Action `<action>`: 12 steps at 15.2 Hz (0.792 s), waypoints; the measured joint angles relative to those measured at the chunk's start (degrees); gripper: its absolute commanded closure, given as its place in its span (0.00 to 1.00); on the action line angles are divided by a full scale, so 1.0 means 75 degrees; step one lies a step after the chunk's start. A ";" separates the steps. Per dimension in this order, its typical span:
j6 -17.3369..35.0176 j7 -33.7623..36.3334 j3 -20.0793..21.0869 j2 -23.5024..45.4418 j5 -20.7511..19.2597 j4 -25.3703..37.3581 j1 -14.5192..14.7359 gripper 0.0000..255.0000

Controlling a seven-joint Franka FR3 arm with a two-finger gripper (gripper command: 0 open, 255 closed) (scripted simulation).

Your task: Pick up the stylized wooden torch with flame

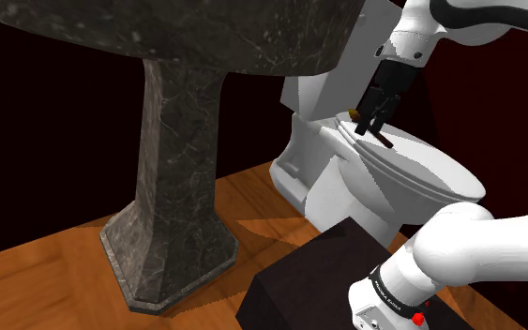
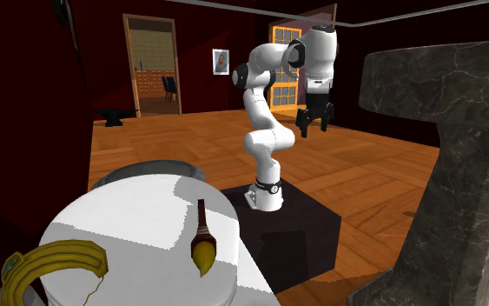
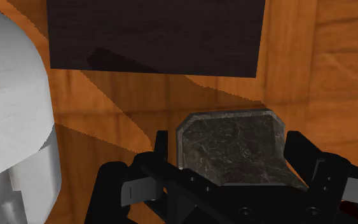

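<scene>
Dark marbled pedestal sink (image 1: 173, 178) takes the 9 o'clock side of the shoulder view, standing on a wooden floor (image 1: 46, 272). White toilet (image 1: 412, 183) sits at 3 o'clock of it. The dark box stand (image 1: 313, 277) is at 7 o'clock of the toilet.

In the second exterior view the white arm (image 2: 264, 96) rises from the stand at centre. The gripper (image 2: 313, 117) hangs high in the air, well apart from the toilet in the foreground. The pedestal stands at 3 o'clock of the arm. Behind the arm, toward 10 o'clock, are an open doorway (image 2: 154, 74) and a small wall picture (image 2: 221, 61). A yellow curved thing (image 2: 56, 261) rests on the toilet at 8 o'clock of the torch, near it but apart.

Torch (image 2: 201, 235) lies flat on the toilet's white top. It has a thin brown handle pointing to 12 o'clock and widens toward the head. A yellow pointed flame sits at the 6 o'clock end.

Fingers (image 3: 161, 149) stand apart and hold nothing. Past them the wrist view looks down on the pedestal's base, the floor, the stand's top and the toilet's edge.

In the shoulder view the gripper overlaps the torch. A brown piece shows at 6 o'clock of the fingers, and the rest is hard to make out. The yellow curved thing is cut by the picture edge, so I cannot tell what it is. The sink's basin is cut off at 12 o'clock.
</scene>
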 measured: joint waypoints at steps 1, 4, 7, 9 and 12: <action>0.0000 0.0000 0.0000 0.0000 0.0000 0.0000 0.0000 0.00; 0.0280 -0.0185 -0.0200 0.0184 -0.0233 -0.0040 -0.0133 0.00; 0.0713 -0.0500 -0.0539 0.0611 -0.0574 0.0046 -0.0330 0.00; 0.1039 -0.0697 -0.0756 0.0866 -0.0782 0.0045 -0.0458 0.00; 0.1551 -0.0991 -0.1097 0.1312 -0.1056 0.0104 -0.0643 0.00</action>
